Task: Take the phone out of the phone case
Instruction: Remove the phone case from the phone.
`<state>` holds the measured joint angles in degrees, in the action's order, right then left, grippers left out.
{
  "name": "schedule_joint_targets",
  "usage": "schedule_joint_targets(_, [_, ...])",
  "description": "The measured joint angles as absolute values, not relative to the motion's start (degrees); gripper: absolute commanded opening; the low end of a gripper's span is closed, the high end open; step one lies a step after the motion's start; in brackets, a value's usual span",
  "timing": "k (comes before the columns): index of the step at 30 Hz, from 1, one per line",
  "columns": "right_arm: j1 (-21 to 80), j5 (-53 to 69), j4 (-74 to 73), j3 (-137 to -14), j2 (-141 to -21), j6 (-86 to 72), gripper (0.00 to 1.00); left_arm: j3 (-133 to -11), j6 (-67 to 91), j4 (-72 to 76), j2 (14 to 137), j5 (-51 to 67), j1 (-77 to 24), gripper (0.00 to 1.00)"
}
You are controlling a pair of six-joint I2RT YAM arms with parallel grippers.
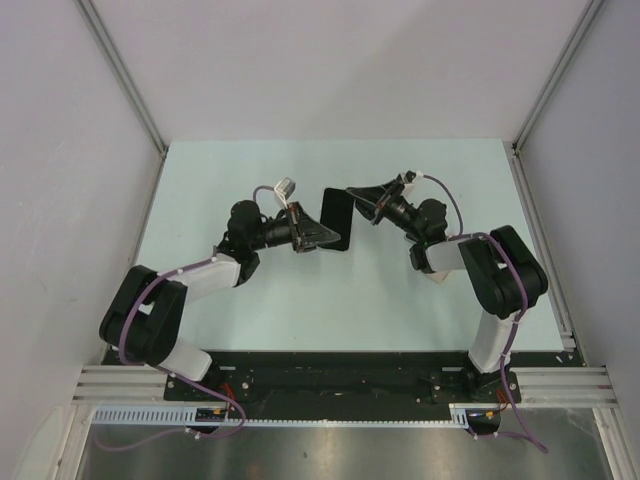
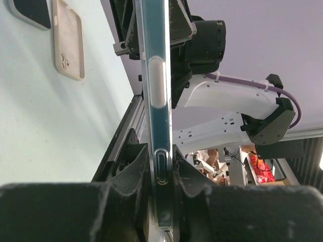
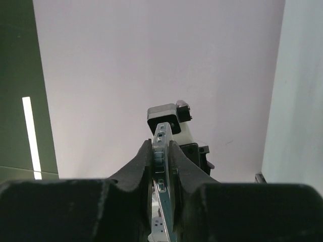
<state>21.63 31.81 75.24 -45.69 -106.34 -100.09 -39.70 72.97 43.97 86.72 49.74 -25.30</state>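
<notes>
A dark phone in a clear case (image 1: pixel 335 220) is held in the air over the middle of the table, between both grippers. My left gripper (image 1: pixel 322 238) is shut on its near lower end. My right gripper (image 1: pixel 357 200) is shut on its far upper end. In the left wrist view the cased phone (image 2: pixel 156 91) shows edge-on, clamped between my left gripper's (image 2: pixel 160 169) pads, with the right gripper at its far end. In the right wrist view its edge (image 3: pixel 162 174) is pinched in my right gripper (image 3: pixel 161 151).
A beige phone case (image 2: pixel 68 40) lies flat on the pale green table (image 1: pixel 400 300), with a dark flat object (image 2: pixel 33 12) beside it; the case partly shows under the right arm in the top view. Aluminium frame rails (image 1: pixel 540 250) line the table's sides. White walls enclose it.
</notes>
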Motion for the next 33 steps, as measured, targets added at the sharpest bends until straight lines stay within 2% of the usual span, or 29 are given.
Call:
schedule_joint_targets(16, [27.88,17.30,74.32,-45.89,-100.97,-108.03,0.00,-39.20,72.36,51.55,83.83,50.35,-24.56,0.00])
schedule_joint_targets(33, [32.01,9.45,77.10,-49.19,-95.96,-108.64,0.00,-51.94,51.11,28.14,76.79,57.01,-24.34,0.00])
